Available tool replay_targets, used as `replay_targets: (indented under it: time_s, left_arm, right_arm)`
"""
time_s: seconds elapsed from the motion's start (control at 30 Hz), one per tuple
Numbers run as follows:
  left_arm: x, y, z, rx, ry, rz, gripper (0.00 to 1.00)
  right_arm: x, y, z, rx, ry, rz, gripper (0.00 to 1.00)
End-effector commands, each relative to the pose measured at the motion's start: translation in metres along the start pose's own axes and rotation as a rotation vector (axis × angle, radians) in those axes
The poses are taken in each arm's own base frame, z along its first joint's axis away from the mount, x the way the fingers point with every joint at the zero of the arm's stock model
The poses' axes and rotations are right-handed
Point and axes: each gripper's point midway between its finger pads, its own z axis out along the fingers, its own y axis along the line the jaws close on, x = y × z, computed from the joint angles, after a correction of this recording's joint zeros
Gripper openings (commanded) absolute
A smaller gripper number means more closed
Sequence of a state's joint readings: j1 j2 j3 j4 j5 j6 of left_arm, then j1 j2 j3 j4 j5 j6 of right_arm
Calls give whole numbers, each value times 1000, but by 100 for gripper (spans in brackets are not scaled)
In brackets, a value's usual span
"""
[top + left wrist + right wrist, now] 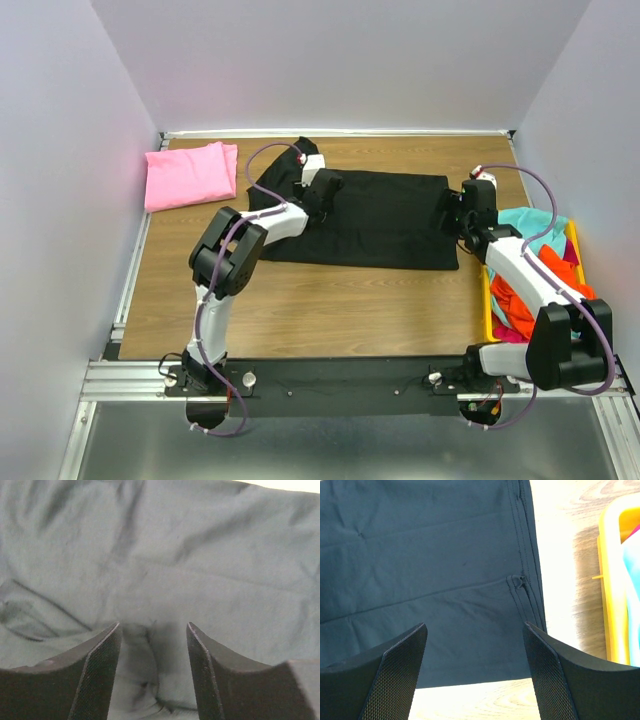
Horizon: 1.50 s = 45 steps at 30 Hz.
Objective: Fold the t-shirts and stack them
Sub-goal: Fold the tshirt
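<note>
Found black shirt (385, 220) spread flat at centre of table (330, 320), bin (487, 305) at 3 o'clock, pink shirt (190, 175) folded at 10 o'clock, left gripper (152, 627) parted over black cloth, right gripper (475, 625) parted over its 3 o'clock hem.

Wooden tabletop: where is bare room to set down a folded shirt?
Bare wood runs between the spread black cloth t-shirt and the black base rail, widest at left, nearer than the folded pink cloth t-shirt. Crowded at right by the yellow plastic bin.
</note>
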State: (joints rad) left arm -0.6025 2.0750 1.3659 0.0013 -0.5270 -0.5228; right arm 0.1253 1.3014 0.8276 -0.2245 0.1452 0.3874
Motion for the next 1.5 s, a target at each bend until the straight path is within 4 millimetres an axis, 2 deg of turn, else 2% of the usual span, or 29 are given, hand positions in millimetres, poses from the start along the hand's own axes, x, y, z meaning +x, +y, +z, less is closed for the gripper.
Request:
replay_targets:
  time_s: [0.0, 0.07, 0.5, 0.53, 0.63, 0.7, 0.73, 0.9, 0.93, 1.0, 1.03, 1.1, 1.47]
  left_arm:
    - [4, 5, 8, -51, 11, 28, 58]
    - [8, 9, 10, -64, 21, 34, 52]
    - [20, 16, 15, -105, 42, 53, 48]
    - [21, 16, 16, -106, 44, 54, 42]
    - [23, 17, 17, -109, 51, 59, 35]
    - [22, 17, 17, -111, 47, 58, 33]
    - [21, 18, 17, -116, 44, 58, 28]
    - [12, 17, 13, -119, 23, 52, 25]
    - [11, 18, 13, -123, 20, 54, 19]
    - [7, 16, 12, -122, 11, 56, 15]
    - [5, 15, 12, -120, 7, 58, 5]
    - [5, 15, 12, -121, 4, 60, 0]
    - [-11, -2, 0, -125, -63, 87, 0]
  right_arm:
    - [1, 3, -2, -20, -12, -18, 84]
    - [0, 2, -3, -20, -16, -16, 84]
    - [-1, 4, -2, -27, -18, -16, 84]
    - [-1, 4, -2, -27, -18, -16, 84]
    - [-1, 3, -2, -24, -17, -15, 84]
    - [-2, 4, -3, -25, -20, -15, 84]
    - [-1, 4, -3, -27, -18, -17, 84]
    - [0, 4, -2, -24, -16, -19, 84]
    - [0, 4, -1, -24, -14, -17, 84]
    - [0, 4, -1, -22, -15, -17, 84]
    - [0, 4, -1, -22, -15, -16, 84]
    - [1, 3, 0, -20, -12, -18, 84]
    - [2, 4, 1, -23, -8, -19, 84]
